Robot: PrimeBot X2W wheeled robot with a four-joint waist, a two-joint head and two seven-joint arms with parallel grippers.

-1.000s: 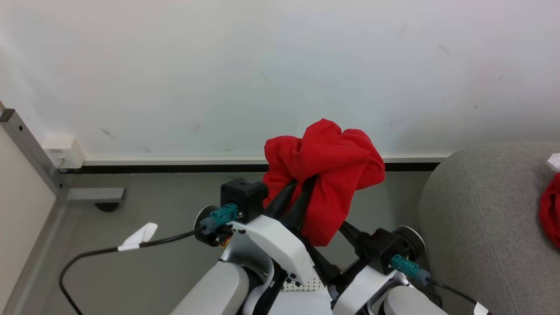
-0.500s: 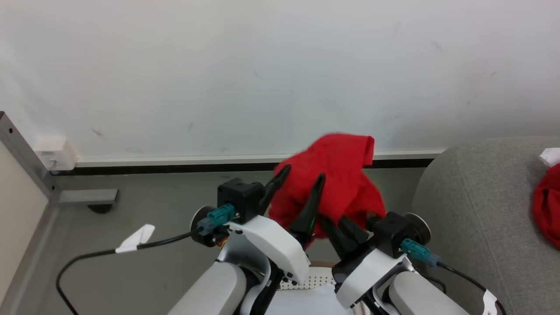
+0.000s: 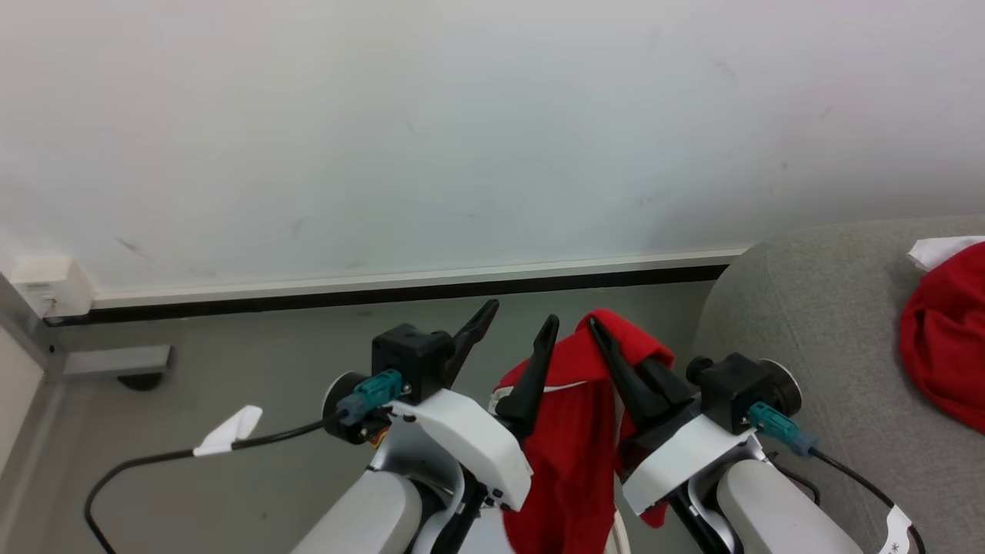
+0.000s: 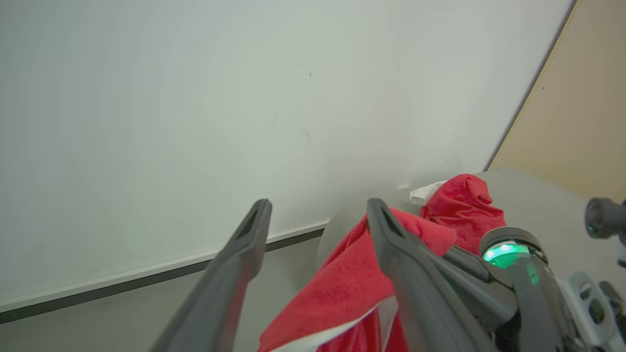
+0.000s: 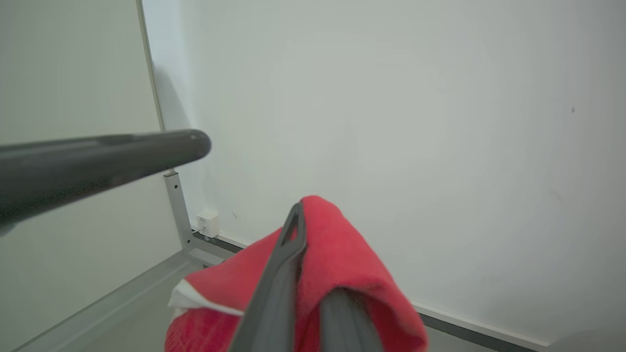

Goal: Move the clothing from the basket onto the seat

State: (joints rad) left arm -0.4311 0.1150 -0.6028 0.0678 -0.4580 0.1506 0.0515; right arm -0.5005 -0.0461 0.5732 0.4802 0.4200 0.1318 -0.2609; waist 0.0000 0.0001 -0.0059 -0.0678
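The red garment (image 3: 573,431), with white stripe trim, hangs above the floor (image 3: 254,346), just beside the rounded arm of the seat (image 3: 816,323). The right gripper (image 3: 594,327) is closed on its upper fold. The left gripper (image 3: 522,311) stands fully spread and grips nothing; one finger is just beside the fabric. A second red garment (image 3: 943,338) lies on the seat, well apart from the held one

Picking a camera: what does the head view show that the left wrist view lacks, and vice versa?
Head view: black cable with white tag, white wall box. Left wrist view: tan wall panel, green light on the right arm. Shared: red white-trimmed garment in the shut right gripper, open left gripper, light-grey fabric sofa carrying another red garment.
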